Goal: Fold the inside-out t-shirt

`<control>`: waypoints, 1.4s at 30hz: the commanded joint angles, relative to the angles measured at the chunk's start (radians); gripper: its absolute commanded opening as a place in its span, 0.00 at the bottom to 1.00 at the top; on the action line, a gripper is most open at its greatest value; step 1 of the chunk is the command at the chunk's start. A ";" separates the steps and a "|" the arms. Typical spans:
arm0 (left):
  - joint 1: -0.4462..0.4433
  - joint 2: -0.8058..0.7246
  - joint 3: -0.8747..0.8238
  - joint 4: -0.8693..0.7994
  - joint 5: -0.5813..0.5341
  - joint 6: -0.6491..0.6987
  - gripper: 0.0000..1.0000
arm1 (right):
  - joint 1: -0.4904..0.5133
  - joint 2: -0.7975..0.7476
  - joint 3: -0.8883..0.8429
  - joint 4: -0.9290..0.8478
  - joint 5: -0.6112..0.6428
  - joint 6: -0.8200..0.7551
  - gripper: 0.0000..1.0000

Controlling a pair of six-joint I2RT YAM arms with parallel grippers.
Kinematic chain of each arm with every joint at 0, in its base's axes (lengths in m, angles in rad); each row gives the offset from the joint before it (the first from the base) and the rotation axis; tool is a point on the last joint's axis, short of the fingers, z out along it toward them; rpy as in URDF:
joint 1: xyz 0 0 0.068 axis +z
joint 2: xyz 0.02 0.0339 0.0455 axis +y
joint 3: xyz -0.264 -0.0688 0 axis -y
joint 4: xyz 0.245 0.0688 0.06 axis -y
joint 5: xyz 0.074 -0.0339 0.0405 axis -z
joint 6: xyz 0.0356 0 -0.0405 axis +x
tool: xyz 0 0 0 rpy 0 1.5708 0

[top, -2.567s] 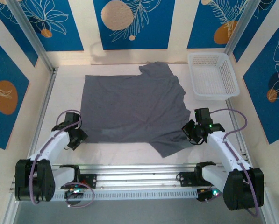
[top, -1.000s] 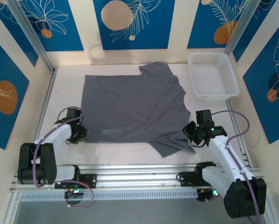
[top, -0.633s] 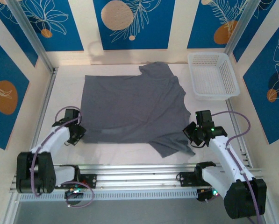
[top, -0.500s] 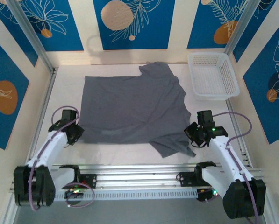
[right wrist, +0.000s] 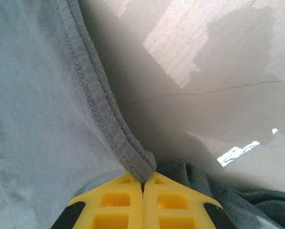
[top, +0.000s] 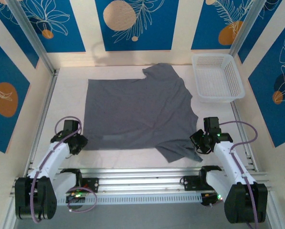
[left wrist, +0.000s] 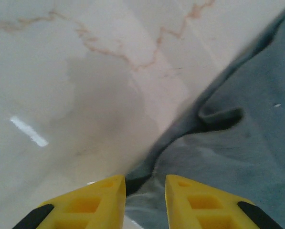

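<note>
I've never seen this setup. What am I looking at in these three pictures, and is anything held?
Two robot arms are bolted at the near edge of the table. The wide picture looks down from above. The other two come from cameras on the wrists, with each arm's own yellow fingers in view. A dark grey t-shirt lies spread on the table, with a white basket to its right, farther back. The right pincer is shut on the shirt's hem. The left pincer stands open astride the shirt's edge.

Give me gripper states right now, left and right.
Left gripper: open, with the t-shirt edge in the gap.
Right gripper: closed, pinching the t-shirt hem.
</note>
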 commanded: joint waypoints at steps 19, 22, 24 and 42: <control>0.013 0.015 -0.016 -0.007 0.000 -0.002 0.00 | 0.014 -0.020 0.011 -0.018 -0.005 -0.003 0.00; 0.013 -0.054 -0.014 -0.100 -0.033 0.014 0.00 | 0.004 -0.028 0.010 -0.081 0.049 0.027 0.00; 0.013 -0.125 -0.021 -0.164 -0.067 0.015 0.00 | -0.016 -0.048 -0.008 -0.101 0.058 0.031 0.00; 0.013 -0.079 0.145 -0.050 -0.038 0.060 0.00 | -0.036 0.051 0.204 0.002 0.006 -0.099 0.00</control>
